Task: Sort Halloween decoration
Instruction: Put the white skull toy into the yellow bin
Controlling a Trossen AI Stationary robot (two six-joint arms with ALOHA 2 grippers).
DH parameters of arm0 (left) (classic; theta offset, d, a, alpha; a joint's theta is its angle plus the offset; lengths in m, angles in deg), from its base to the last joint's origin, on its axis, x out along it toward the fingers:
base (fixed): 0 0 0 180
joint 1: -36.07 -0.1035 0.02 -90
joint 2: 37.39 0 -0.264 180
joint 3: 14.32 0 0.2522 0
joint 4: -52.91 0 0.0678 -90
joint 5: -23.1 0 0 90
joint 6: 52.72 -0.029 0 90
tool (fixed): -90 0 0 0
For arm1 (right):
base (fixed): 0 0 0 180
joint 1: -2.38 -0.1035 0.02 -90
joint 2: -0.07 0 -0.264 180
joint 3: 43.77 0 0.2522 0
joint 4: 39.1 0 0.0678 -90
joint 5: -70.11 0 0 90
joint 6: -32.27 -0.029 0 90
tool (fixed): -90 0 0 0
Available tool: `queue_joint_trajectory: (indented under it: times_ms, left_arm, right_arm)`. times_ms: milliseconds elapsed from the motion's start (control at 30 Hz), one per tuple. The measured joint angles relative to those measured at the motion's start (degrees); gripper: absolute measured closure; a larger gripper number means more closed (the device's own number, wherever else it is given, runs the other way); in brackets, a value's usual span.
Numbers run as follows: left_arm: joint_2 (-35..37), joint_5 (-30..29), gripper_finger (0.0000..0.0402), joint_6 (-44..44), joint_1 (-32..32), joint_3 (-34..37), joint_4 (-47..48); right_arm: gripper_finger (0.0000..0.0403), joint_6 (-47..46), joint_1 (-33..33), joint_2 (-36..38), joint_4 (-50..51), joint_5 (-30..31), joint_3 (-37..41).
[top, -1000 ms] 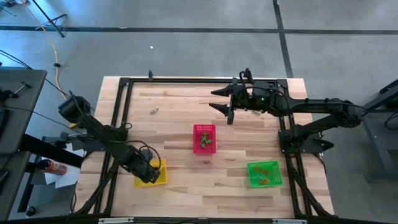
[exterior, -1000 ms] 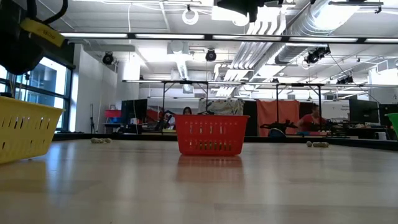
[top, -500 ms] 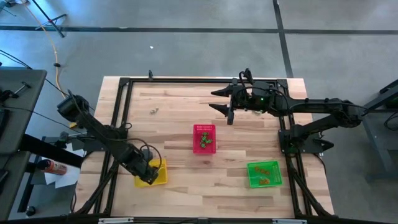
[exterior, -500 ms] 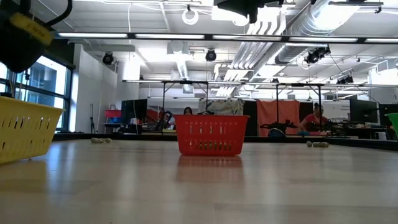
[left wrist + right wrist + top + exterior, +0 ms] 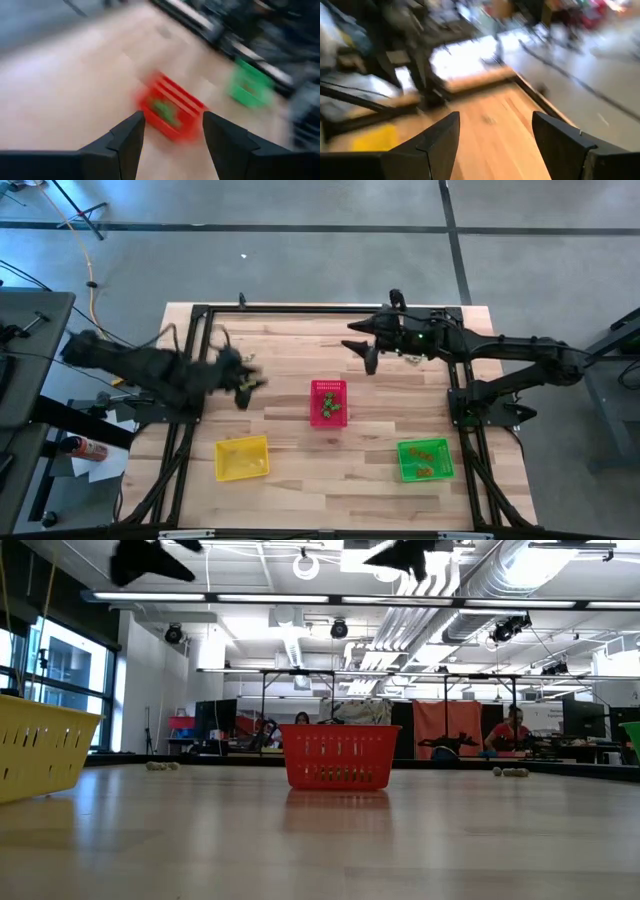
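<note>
Three mesh baskets stand on the wooden table: red in the middle, yellow near left, green near right. Green trinkets lie in the red basket, orange ones in the green basket. Small pale trinkets lie loose on the table at the far left and far right. My left gripper hangs open and blurred above the table, left of the red basket, with nothing between its fingers. Over the far right part, my right gripper stands open and holds nothing.
A black frame runs round the table's edges. Bare wood lies between the baskets and along the near edge. Beyond the table the low view shows a room with desks and people far off.
My left gripper has risen out of the yellow basket and swung fast toward the table's far edge and middle, turning as it went; it now hangs left of the red basket. My right gripper has kept its place and turned a little at the wrist.
</note>
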Motion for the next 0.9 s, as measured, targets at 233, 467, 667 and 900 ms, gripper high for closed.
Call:
queue_joint_trajectory:
  times_ms: [233,467,667,900]
  left_arm:
    - [-1.08,11.67,0.0211,-24.64,-23.75,4.75,-16.19]
    - [-9.39,33.15,0.0211,-21.79,-35.46,15.74,-52.11]
    - [-16.28,33.55,0.0211,-19.67,-34.86,16.13,-67.94]
    - [-18.27,33.54,0.0211,-24.83,-33.59,15.69,-81.60]
  right_arm:
    - [0.0159,-11.31,0.02,0.34,25.95,13.89,-1.73]
    - [0.0159,-27.79,4.22,0.29,48.78,6.89,1.73]
    - [0.0159,-20.93,16.28,-2.54,52.43,-2.36,5.11]
    - [0.0159,-5.88,28.62,-13.66,52.77,-4.33,5.11]
